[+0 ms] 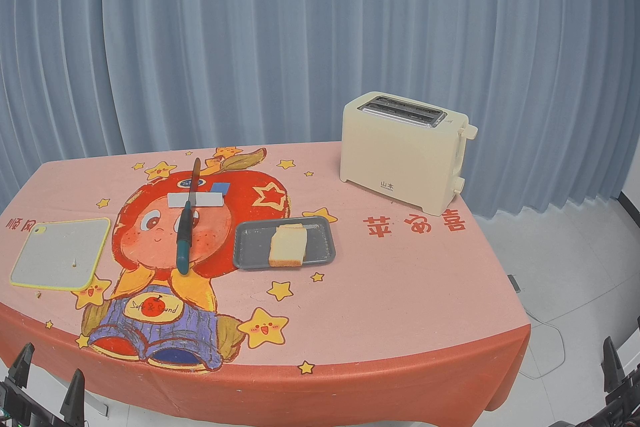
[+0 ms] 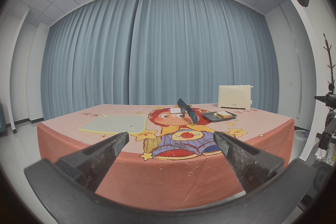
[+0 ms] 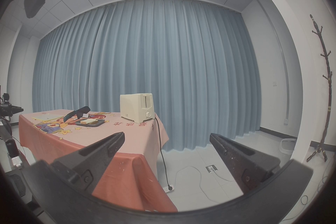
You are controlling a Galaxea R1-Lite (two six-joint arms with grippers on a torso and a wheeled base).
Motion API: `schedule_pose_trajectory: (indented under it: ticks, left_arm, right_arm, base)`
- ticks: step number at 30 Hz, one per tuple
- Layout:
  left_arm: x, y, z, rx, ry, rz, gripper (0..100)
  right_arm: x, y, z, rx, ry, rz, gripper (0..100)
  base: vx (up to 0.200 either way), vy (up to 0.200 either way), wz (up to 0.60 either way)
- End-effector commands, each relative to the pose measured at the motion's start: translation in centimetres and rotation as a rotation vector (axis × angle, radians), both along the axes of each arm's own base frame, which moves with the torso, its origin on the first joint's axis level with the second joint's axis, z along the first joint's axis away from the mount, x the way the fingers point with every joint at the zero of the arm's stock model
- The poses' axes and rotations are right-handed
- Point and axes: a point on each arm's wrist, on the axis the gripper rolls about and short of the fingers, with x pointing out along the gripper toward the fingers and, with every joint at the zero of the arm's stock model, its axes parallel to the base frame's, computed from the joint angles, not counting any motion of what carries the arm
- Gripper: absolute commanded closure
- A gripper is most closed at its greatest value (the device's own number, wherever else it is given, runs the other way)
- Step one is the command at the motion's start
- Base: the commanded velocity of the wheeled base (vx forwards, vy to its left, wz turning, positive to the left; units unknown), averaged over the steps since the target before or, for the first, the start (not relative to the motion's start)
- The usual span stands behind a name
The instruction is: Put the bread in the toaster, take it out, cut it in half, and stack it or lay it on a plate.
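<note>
Left side first: the black left gripper (image 2: 171, 151) hangs off the near left corner of the pink cartoon-print tabletop (image 1: 400, 288), fingers spread wide, nothing in them. By the left edge lies the pale grey, yellow-rimmed cutting board (image 1: 60, 253). Next along is the teal-handled knife (image 1: 189, 216), its blade propped on a small white block (image 1: 207, 199). That is hazard 1, I'd say: an arm sweeping low across the middle could clip the handle and send it spinning. Centre table, the dark grey rimmed metal tray (image 1: 253, 245) carries the pale square-ish slice of bread (image 1: 288, 245). Hazard 2: the slice lies flat inside a raised rim, so the fingers may scrape the tray or shove it rather than get under the bread, and a hard pinch would likely crush a soft crumb. At the far right corner stands the cream 2-slot toaster (image 1: 397, 158). Off the right edge the black right gripper (image 3: 166, 154) also waits with fingers wide apart. The bread's long axis runs near edge to far edge, while the slots run roughly crosswise, so it looks to need standing up and turning; a skewed entry could jam it.
</note>
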Motion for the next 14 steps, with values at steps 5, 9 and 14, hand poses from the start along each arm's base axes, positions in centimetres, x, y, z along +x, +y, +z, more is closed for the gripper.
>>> schedule_pose_trajectory:
  ticks: [5,9,14]
  left_arm:
    - [0.17,0.0,-0.48,0.0,0.024,0.0,0]
    - [0.17,0.0,-0.47,0.0,0.023,0.0,0]
    - [0.17,0.0,-0.48,0.0,0.024,0.0,0]
  right_arm:
    - [0.0,0.0,-0.52,-0.001,0.002,0.001,0]
    - [0.0,0.0,-0.52,-0.001,0.002,0.001,0]
    - [0.0,0.0,-0.52,0.001,0.002,0.001,0]
  base:
    - [0.0,0.0,0.0]
    - [0.0,0.0,0.0]
    - [0.0,0.0,0.0]
